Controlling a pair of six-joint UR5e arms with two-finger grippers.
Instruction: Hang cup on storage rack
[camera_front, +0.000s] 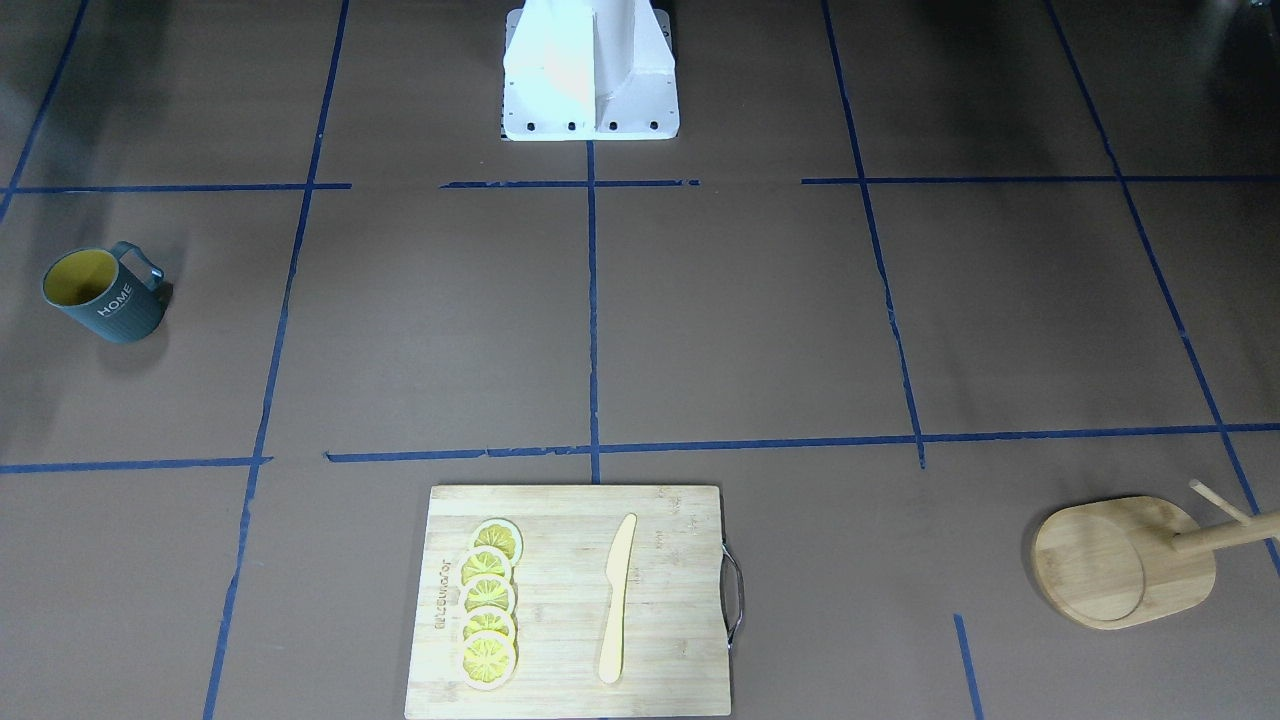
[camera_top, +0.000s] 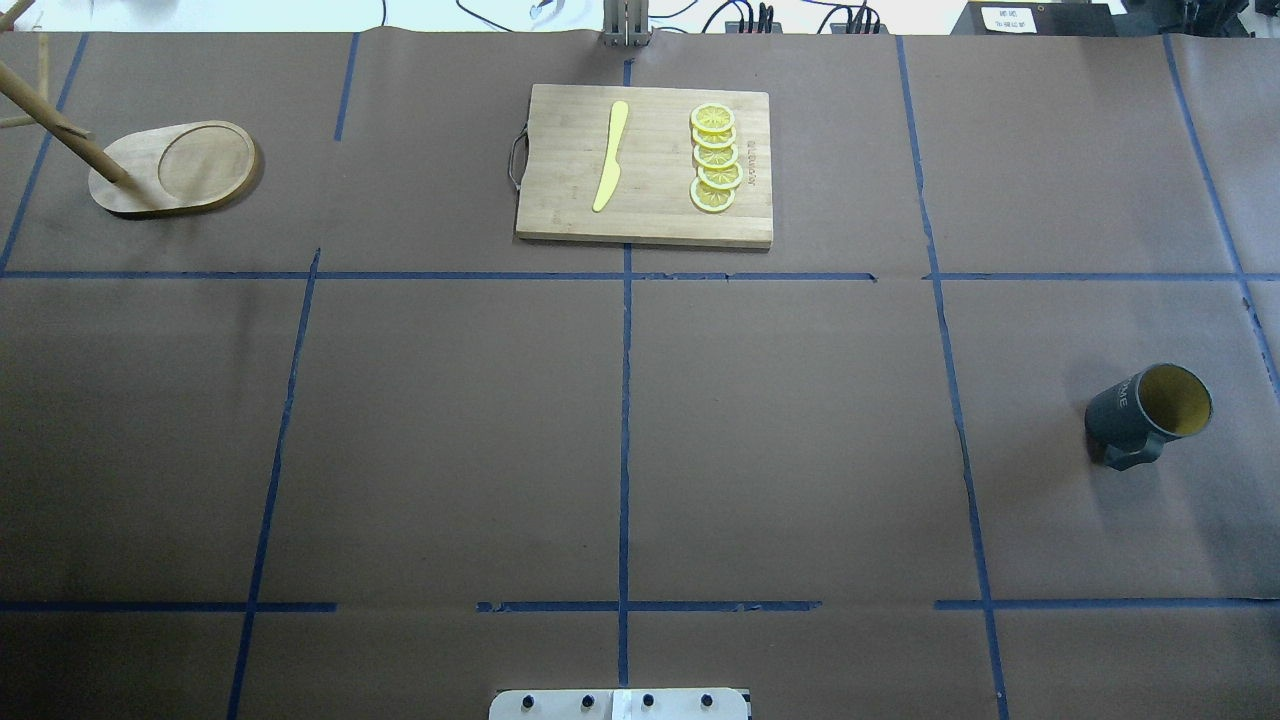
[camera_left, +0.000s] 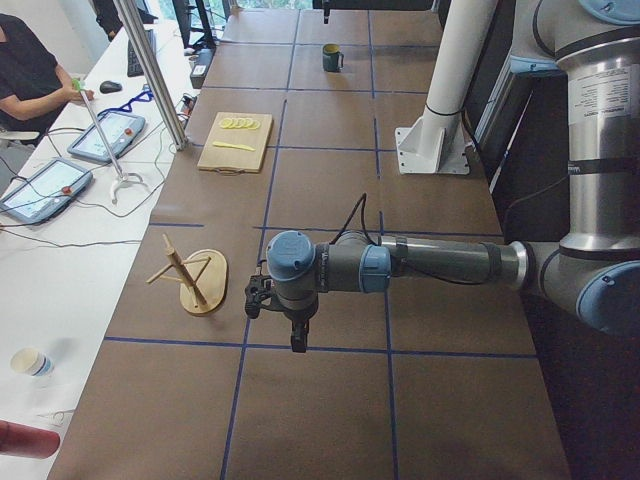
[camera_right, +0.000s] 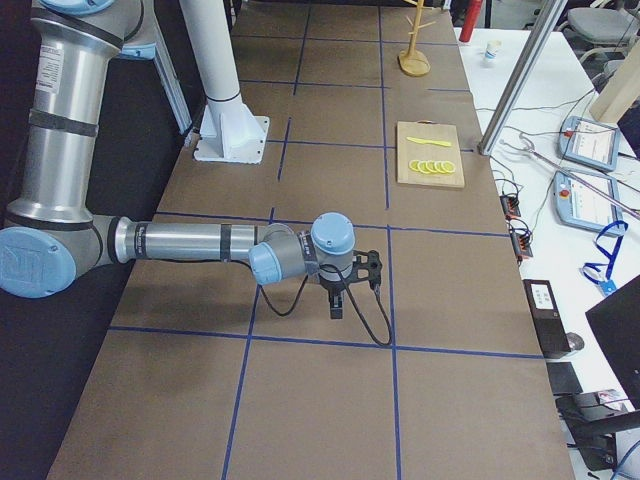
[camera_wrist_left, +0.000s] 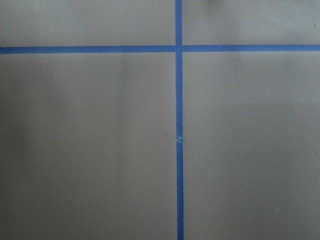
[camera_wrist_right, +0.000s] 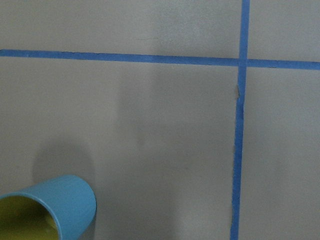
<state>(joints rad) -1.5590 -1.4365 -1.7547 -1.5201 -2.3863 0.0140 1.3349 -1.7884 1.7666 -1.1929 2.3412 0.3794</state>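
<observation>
Grey-teal cup (camera_top: 1148, 412) upright, apart from right fingers (camera_right: 337, 306).

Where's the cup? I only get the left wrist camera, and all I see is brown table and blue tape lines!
Observer: The cup stands upright on the robot's right side of the table, with nothing holding it.
Operator: Is the rack next to it?
Observer: No. The storage rack is at the opposite end, in the far corner on the robot's left.
Operator: What's in between them?
Observer: A cutting board lies at the far middle of the table, with lemon slices and a pale knife on it.
</observation>
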